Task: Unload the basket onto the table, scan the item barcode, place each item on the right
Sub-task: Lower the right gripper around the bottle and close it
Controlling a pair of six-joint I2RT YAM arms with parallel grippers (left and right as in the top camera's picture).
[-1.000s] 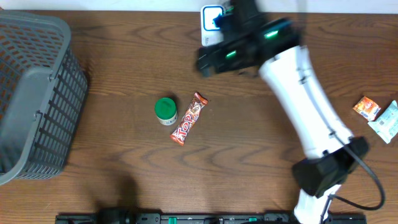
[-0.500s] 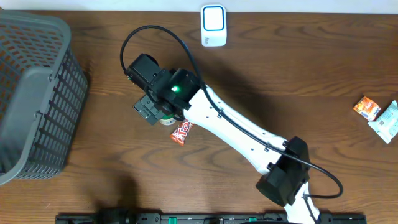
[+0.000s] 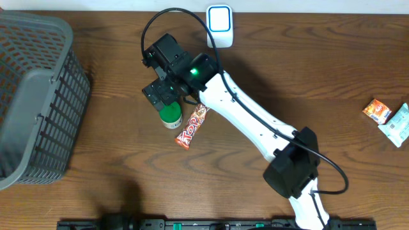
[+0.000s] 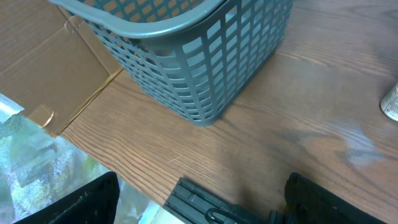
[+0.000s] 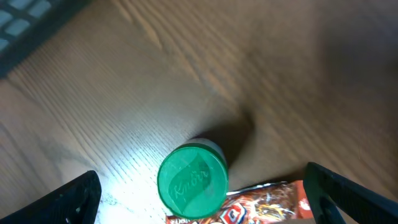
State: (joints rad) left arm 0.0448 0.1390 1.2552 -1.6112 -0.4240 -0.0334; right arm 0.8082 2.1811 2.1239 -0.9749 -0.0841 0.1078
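A small jar with a green lid [image 3: 170,115] stands mid-table, and a red candy bar [image 3: 193,126] lies right beside it. My right gripper [image 3: 165,94] hovers open just above the jar's far side, holding nothing. In the right wrist view the green lid [image 5: 191,182] sits between the two dark fingers [image 5: 68,202], with the candy bar [image 5: 264,204] at the bottom edge. The white and blue scanner [image 3: 219,24] rests at the table's far edge. My left gripper [image 4: 199,202] is open and empty over the table's near left edge.
A grey plastic basket [image 3: 38,96] fills the left side and shows large in the left wrist view [image 4: 186,68]. Two small snack packets [image 3: 377,110] lie at the far right. The right arm's white links [image 3: 249,121] cross the middle diagonally.
The right arm swung from the scanner at the far edge down to the jar. In the last half second it shifted slightly farther back, uncovering the green lid.
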